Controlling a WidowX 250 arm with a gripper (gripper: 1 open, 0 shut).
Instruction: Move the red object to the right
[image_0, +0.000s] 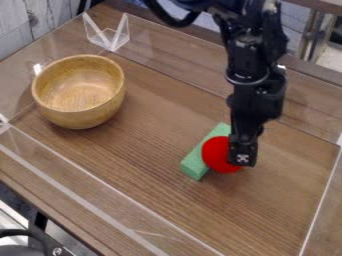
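The red object (217, 156), a small round toy fruit, sits low at the near right end of the flat green block (201, 158), overlapping it. My gripper (242, 155) points straight down, and its dark fingers (246, 150) cover the fruit's right side. The jaws look closed on the fruit, just as in the earlier frames. I cannot tell whether the fruit rests on the block or on the table. Its leafy stem is hidden behind the fingers.
A wooden bowl (54, 108) stands at the left of the wooden table (134, 190). A clear plastic wall (67, 200) runs around the table, with a folded clear piece (107, 32) at the back left. The arm (251, 60) rises above the fruit.
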